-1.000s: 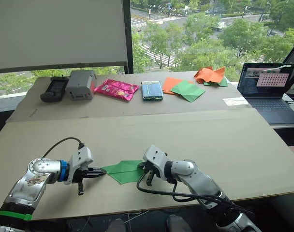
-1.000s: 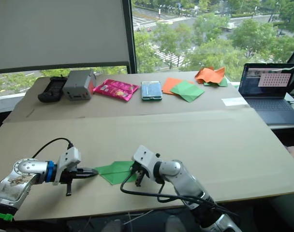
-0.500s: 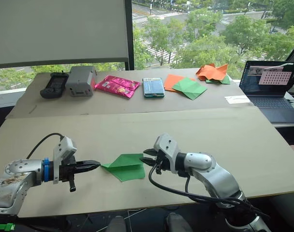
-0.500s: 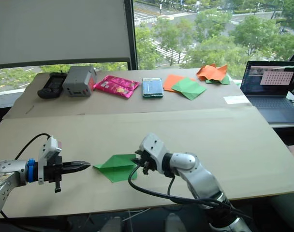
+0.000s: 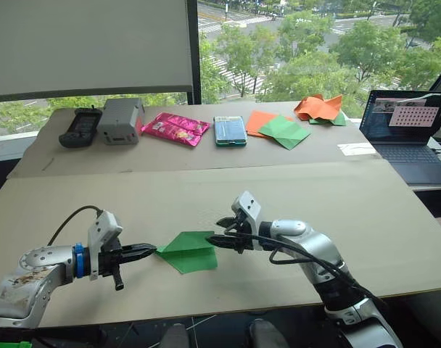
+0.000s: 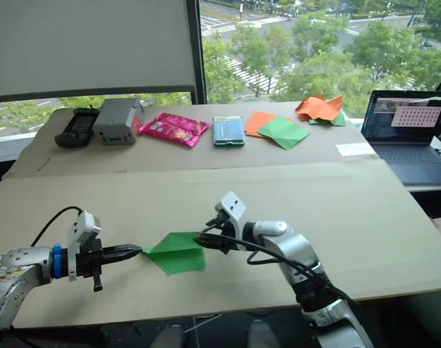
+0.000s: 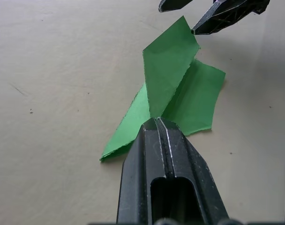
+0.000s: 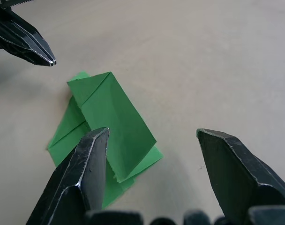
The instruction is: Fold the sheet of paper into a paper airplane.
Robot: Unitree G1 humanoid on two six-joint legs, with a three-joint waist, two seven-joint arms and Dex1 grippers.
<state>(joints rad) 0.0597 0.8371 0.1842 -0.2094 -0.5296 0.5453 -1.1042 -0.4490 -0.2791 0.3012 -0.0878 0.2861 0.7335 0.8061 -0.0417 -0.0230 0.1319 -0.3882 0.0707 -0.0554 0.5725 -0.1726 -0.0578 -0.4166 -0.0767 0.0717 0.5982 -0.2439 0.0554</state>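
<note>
We are late in the folding. The plane (image 5: 187, 249) lies on the near part of the table (image 5: 365, 217) as a green pointed wedge with layered flaps, its nose toward our left gripper (image 5: 146, 251) and its blunt end toward our right gripper (image 5: 220, 232). One flap stands up from the rest instead of lying flat, which the left wrist view shows best.

The left jaws are pressed together. From the wrist view their tip sits just at the nose, but we cannot tell whether any paper is caught between them or the tip merely rests against it. The right jaws are spread wide, with the raised flap's far corner just beside one fingertip and nothing gripped.

Our reading is that the step in hand is setting a wing. The next move calls for the right jaws to take the free flap edge or press it down along its crease, while the left gripper pins the nose so the thin paper does not slide or buckle.

As for containers, there are none in play. On the far part of the table, well apart, lie a pink packet (image 5: 175, 132) and flat orange and green sheets (image 5: 278, 131); a laptop (image 5: 404, 127) stands off the table's right edge.
</note>
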